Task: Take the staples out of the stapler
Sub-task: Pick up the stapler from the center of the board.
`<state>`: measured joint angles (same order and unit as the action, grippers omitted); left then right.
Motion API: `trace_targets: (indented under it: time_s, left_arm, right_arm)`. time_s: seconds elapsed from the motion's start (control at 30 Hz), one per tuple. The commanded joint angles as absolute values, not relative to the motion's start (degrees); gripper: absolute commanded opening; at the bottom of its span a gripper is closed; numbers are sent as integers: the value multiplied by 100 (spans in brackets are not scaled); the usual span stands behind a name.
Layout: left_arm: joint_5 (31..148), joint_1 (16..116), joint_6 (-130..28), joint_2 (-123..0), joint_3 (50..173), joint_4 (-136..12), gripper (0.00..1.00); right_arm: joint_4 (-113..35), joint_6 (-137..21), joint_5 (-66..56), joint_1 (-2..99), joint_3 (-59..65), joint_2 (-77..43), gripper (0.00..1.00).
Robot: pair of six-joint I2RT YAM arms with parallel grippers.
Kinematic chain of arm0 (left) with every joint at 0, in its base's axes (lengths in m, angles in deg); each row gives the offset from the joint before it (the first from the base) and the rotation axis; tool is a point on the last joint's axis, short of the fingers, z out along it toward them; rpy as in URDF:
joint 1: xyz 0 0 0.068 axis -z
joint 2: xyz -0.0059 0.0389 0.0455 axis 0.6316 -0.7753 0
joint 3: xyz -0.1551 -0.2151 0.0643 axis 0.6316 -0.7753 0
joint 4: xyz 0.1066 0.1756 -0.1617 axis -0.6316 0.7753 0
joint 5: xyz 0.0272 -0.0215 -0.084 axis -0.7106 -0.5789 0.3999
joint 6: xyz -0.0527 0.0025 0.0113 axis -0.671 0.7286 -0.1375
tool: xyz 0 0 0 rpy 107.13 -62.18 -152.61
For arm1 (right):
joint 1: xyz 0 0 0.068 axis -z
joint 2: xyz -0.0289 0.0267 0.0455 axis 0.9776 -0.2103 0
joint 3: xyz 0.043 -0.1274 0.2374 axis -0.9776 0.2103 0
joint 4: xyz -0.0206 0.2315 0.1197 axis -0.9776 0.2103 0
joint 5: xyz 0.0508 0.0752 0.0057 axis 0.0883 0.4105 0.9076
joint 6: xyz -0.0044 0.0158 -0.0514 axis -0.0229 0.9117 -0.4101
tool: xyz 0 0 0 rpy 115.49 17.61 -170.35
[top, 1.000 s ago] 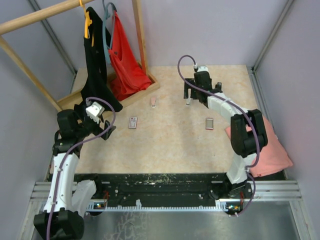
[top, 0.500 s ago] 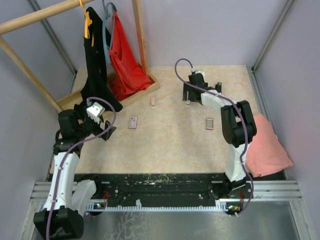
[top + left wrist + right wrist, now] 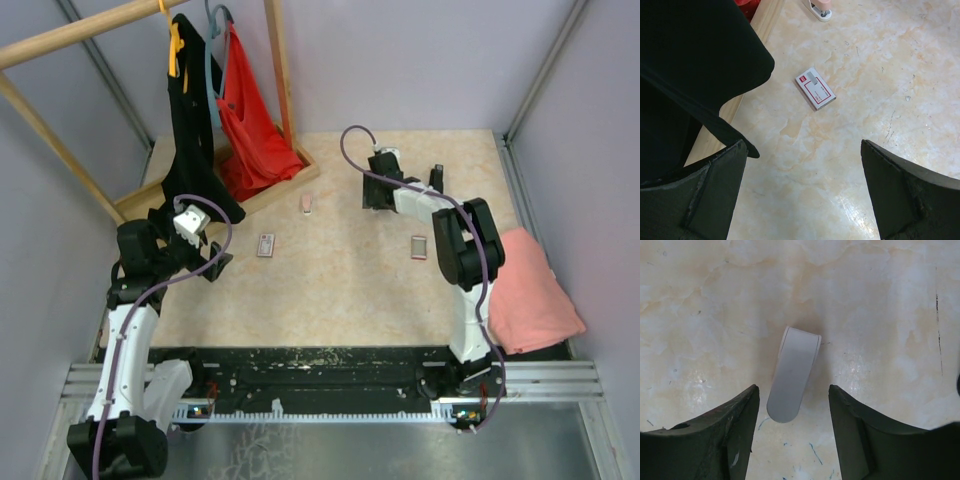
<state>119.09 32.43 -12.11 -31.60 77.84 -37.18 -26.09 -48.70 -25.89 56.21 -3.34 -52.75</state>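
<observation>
Middle left of the top view, the left gripper (image 3: 802,170) gapes wide, holding nothing, near a red-and-white box (image 3: 815,89). Upper centre, the right gripper (image 3: 792,405) straddles 1 pale grey piece (image 3: 794,372), fingers clear of it. The black stapler (image 3: 437,176) lies just right

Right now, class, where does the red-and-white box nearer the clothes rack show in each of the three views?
Top external: the red-and-white box lies left of centre, on the marbled table.
Left wrist: the same box lies just above centre, at a slant.
Right wrist: not in it.
Shared landmark: the black garment, up and to the left of the box in both views that show it.
</observation>
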Motion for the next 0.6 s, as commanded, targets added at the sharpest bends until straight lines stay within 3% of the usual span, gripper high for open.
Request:
trace_targets:
  time_s: [0.0,0.57]
  left_arm:
    - [12011,3236,-1122,-3092,7709,-3780,100]
    - [12032,3233,-1123,-3022,7707,-3788,100]
  right_arm:
    - [-2753,-4858,-2693,5580,-520,-5250,56]
    - [-2799,-4988,-2872,5545,-467,-5148,27]
